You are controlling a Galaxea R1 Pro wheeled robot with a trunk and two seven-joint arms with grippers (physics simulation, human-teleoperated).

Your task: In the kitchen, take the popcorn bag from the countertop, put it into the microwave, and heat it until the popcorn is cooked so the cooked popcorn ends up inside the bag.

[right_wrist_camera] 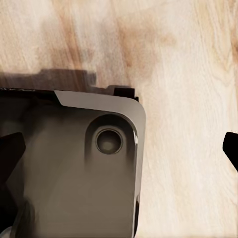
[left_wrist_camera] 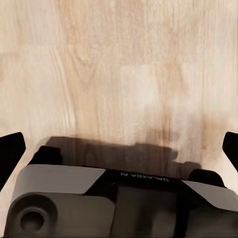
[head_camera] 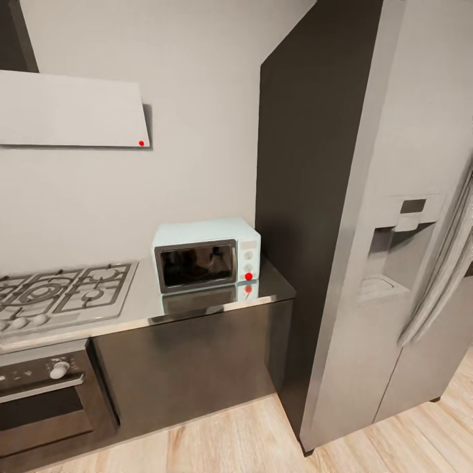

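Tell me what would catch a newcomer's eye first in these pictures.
The pale mint microwave stands out, door shut, on the grey countertop between the gas hob and a tall dark panel. To its right, a big steel fridge with a dispenser niche dominates the head view. Both wrist views look down on light wooden floor and the robot's grey base, with the left gripper's fingertips spread wide at the picture's edges.

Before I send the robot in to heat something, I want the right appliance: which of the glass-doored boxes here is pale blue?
The microwave, standing on the countertop beside the fridge. The oven under the hob is black and built in.
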